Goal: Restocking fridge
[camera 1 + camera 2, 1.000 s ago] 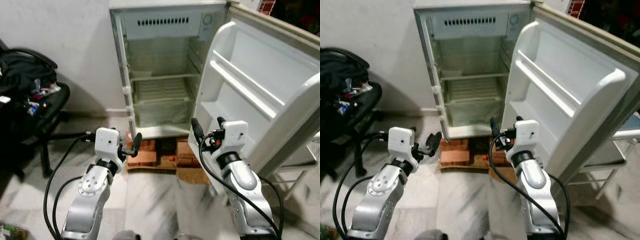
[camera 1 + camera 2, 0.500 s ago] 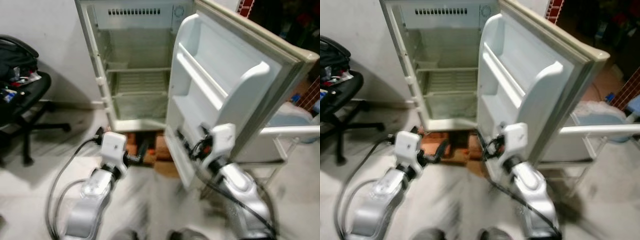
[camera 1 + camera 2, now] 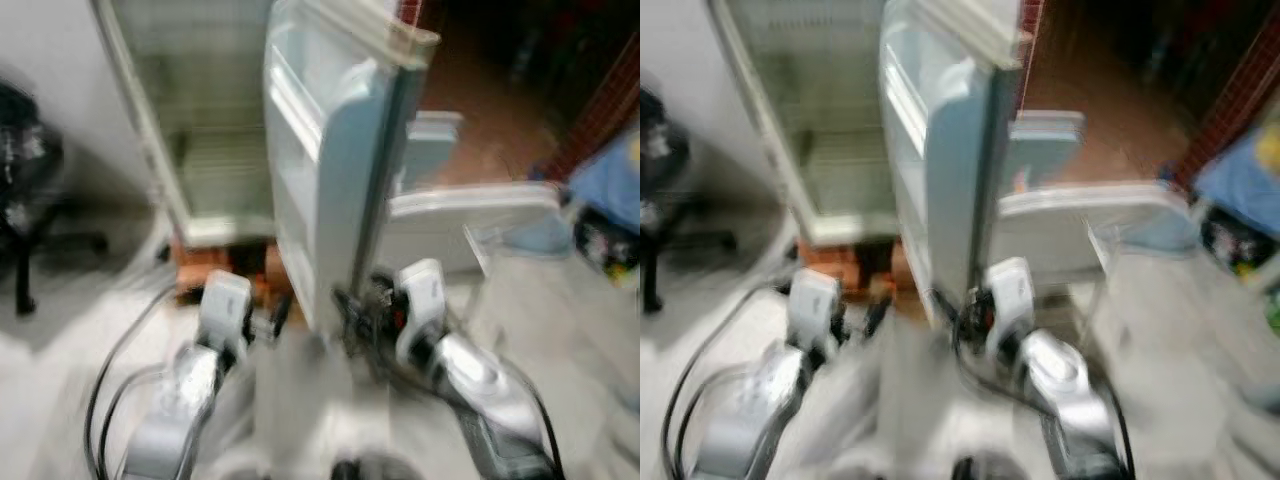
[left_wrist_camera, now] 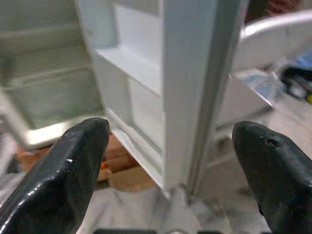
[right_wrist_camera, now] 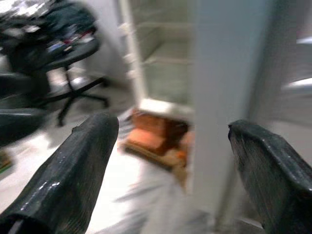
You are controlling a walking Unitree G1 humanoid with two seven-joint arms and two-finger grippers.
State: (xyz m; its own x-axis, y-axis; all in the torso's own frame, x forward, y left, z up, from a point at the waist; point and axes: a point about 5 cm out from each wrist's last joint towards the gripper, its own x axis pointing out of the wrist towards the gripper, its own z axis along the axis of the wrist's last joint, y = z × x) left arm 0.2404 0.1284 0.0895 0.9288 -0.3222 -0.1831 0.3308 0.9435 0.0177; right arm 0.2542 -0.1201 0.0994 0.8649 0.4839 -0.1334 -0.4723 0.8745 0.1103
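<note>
- White fridge (image 3: pixel 190 150) stands in the upper left of the head view, its door (image 3: pixel 330 170) swung open and seen nearly edge-on at the frame's middle; the picture is blurred.
- Shelves inside look bare, and no goods to stock can be made out.
- Left claw (image 4: pixel 165 161) is released, its fingers (image 4: pixel 73 165) spread wide and holding nothing, pointed at the door's edge.
- Right claw (image 5: pixel 170 165) is likewise released and empty, aimed past the door toward the fridge and a black chair (image 5: pixel 63 58) in its upper left.
- Bricks (image 3: pixel 215 270) lie under the fridge.
- Judged step: moving about beside the open fridge, nothing fetched yet.
- Next call: find an item to stock, steady the view, then grasp.
</note>
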